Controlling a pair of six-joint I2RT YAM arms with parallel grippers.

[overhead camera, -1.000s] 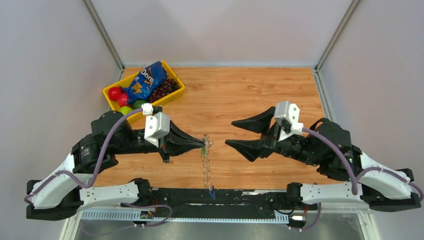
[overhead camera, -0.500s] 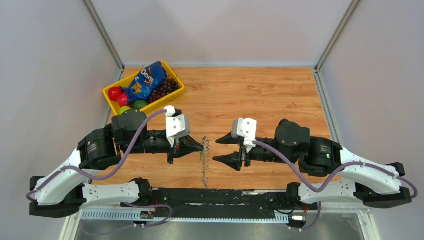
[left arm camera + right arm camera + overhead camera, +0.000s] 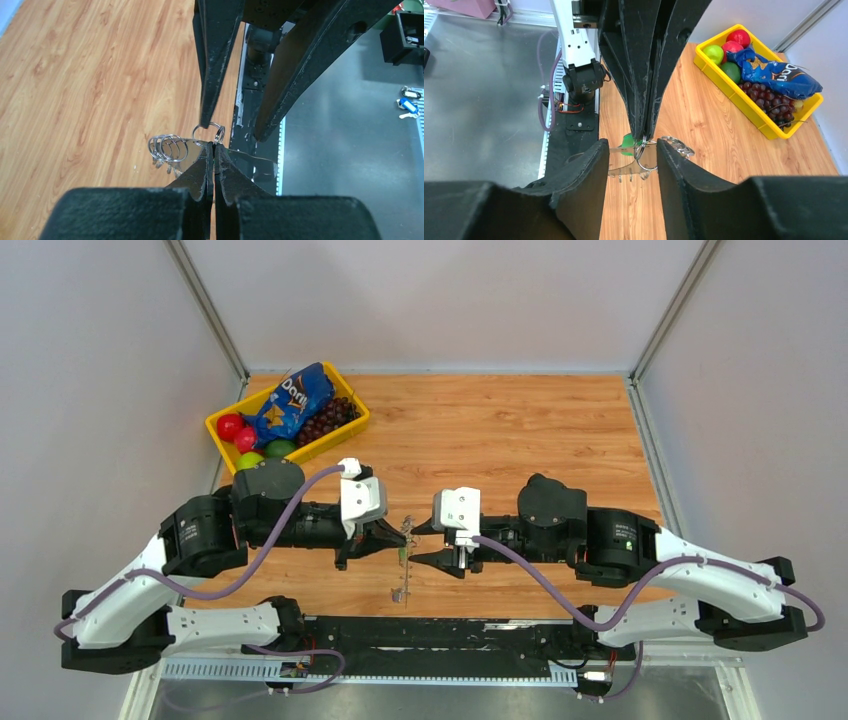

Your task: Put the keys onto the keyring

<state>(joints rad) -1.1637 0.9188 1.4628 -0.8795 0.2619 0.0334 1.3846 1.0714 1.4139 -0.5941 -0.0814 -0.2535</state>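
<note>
My left gripper (image 3: 404,533) is shut on the keys, a small silvery bunch with a bright green tag (image 3: 628,141), and holds them above the table. In the left wrist view its jaws (image 3: 214,146) are pressed together on a small ring. The keyring (image 3: 642,151), with silvery loops (image 3: 167,147) and a jagged silver fringe (image 3: 630,169), hangs at the same tip. My right gripper (image 3: 414,544) is open, one finger (image 3: 586,175) on each side of the hanging bunch, not touching it. The left fingers (image 3: 644,75) point down from the top of the right wrist view.
A yellow bin (image 3: 222,440) with fruit, grapes and a blue chip bag (image 3: 290,405) stands at the table's back left, also in the right wrist view (image 3: 769,131). The black base rail (image 3: 430,630) runs along the near edge. Small blue tags (image 3: 407,104) lie off the table.
My right gripper has swung left and narrowed its opening until its fingers straddle the bunch. My left gripper has moved down, and the hanging chain has drawn up.
</note>
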